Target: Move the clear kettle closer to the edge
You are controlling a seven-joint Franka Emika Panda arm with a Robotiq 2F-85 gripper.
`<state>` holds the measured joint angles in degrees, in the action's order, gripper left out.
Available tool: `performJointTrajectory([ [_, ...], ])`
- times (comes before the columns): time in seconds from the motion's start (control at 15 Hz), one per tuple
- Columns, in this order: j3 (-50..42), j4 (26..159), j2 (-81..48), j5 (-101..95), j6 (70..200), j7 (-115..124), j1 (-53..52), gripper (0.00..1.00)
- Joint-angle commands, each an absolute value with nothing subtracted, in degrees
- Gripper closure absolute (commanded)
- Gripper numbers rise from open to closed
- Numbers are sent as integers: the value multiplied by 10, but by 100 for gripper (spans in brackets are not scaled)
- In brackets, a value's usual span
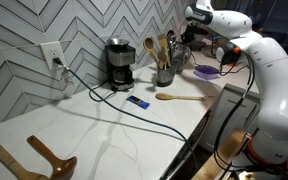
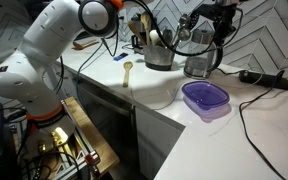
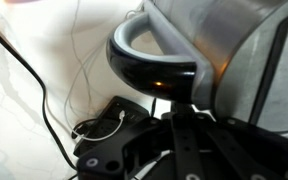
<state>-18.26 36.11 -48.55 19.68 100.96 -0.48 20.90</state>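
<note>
We see the clear kettle (image 2: 198, 62) at the upper right, just beside the crock (image 2: 160, 54) that holds wooden spoons (image 1: 157, 46). The gripper (image 2: 210, 22) is at its top, but we cannot tell whether it is apart or clamped.

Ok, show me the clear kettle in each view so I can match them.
Exterior view: clear kettle top right, just past the utensil crock.
Exterior view: upper middle, right of the crock.
Wrist view: fills the upper right, dark handle nearest.
Shared landmark: the crock, exterior views only.

The clear kettle (image 2: 198, 58) (dark lid, handle) stands upright, well back from the edge (image 1: 198, 129).
</note>
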Motion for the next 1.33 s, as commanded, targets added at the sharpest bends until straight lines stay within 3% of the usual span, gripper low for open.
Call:
performJointTrajectory([
  [0.0, -161, 339, -514, 234, 1068, 19, 218, 100],
  [0.47, -103, 341, -530, 315, 1169, 13, 218, 100],
  [1.27, -94, 343, -512, 287, 1016, -38, 224, 100],
])
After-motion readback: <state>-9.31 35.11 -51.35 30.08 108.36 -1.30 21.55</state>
